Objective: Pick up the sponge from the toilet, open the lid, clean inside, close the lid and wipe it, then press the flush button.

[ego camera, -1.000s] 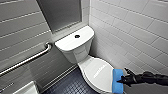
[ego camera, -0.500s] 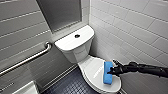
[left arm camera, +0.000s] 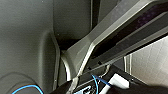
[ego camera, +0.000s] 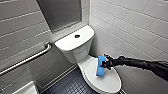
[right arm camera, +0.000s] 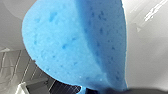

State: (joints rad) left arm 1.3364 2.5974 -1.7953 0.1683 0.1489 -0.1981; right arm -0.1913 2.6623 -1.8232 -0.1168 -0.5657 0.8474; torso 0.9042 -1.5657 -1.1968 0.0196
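The white toilet (ego camera: 75,46) stands in the corner with its lid (ego camera: 105,80) down. A small dark flush button (ego camera: 77,36) sits in the middle of the tank top. My right gripper (ego camera: 104,64) reaches in from the right and is shut on the bright blue sponge (ego camera: 100,66), which rests flat on the back part of the lid. In the right wrist view the blue sponge (right arm camera: 75,45) shows very close, with the white lid (right arm camera: 147,50) beside it. The left wrist view shows dark parts of the robot's own body close up.
A metal grab bar (ego camera: 27,58) runs along the grey tiled left wall. White tiles (ego camera: 130,27) cover the right wall close behind my arm. Dark small-tiled floor (ego camera: 70,86) lies left of the bowl. A white object (ego camera: 26,89) sits at the lower left.
My right gripper has carried the sponge from the lid's front right toward the back of the lid, closer to the tank.
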